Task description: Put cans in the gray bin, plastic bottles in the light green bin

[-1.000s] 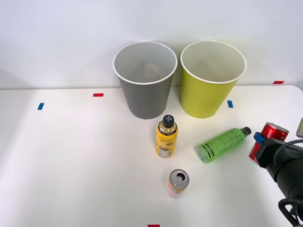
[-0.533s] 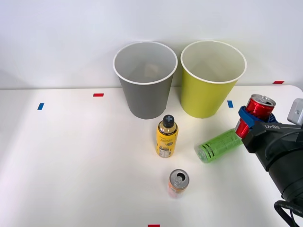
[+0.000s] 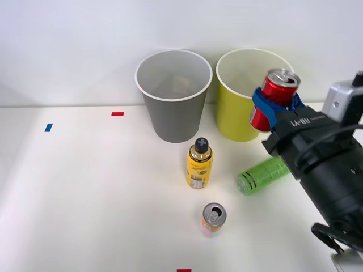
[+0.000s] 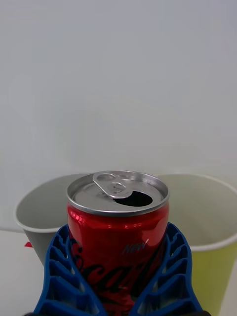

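Note:
My right gripper (image 3: 271, 105) is shut on the red can (image 3: 277, 93), held upright in the air in front of the light green bin (image 3: 232, 116). The wrist view shows the red can (image 4: 118, 232) clasped between the blue ribbed fingers (image 4: 59, 276), with the gray bin (image 4: 39, 217) and the light green bin (image 4: 212, 222) behind it. The gray bin (image 3: 173, 107) stands left of the green one. On the table, the pale orange can (image 3: 214, 219) stands upright. The yellow-labelled bottle (image 3: 199, 163) also stands, and the green bottle (image 3: 262, 174) lies on its side, partly behind my arm.
Small red tape marks (image 3: 117, 114) and a blue one (image 3: 48, 127) are stuck on the white table (image 3: 91, 198). A pale wall runs close behind both bins. My black arm (image 3: 329, 181) covers the table's right side.
My right gripper has lifted the red can from the table's right edge, up and to the left, until it hangs before the light green bin. Nothing else has moved.

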### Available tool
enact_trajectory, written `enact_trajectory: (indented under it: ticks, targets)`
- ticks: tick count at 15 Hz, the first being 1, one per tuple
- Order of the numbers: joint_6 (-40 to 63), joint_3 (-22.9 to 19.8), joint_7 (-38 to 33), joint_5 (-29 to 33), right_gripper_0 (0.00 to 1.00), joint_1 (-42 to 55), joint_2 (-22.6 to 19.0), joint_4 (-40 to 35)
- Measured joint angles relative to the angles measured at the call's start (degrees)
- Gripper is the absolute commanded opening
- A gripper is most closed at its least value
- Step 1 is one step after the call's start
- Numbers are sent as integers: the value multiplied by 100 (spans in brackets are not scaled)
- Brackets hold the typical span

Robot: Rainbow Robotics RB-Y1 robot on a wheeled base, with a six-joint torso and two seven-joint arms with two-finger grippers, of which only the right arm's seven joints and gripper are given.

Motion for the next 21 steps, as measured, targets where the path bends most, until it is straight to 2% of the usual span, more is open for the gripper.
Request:
enact_trajectory:
  ticks: [5, 8, 12, 14, 19, 20, 21]
  targets:
    - [-32, 438, -26, -46, 0, -2047, 141, 1908]
    - [-368, 595, -50, -830, 0, -2877, 156, 2823]
    - [-468, 974, -39, -1378, 0, -3884, 281, 3615]
    - [-480, 1074, -7, -1440, 0, -4230, 426, 3991]
    - [-967, 1307, 5, -1352, 0, -5114, 816, 5539]
    - [-1065, 1341, -10, -1331, 3, -5273, 875, 5801]
    - [-1106, 1355, -23, -1320, 12, -5377, 909, 5936]
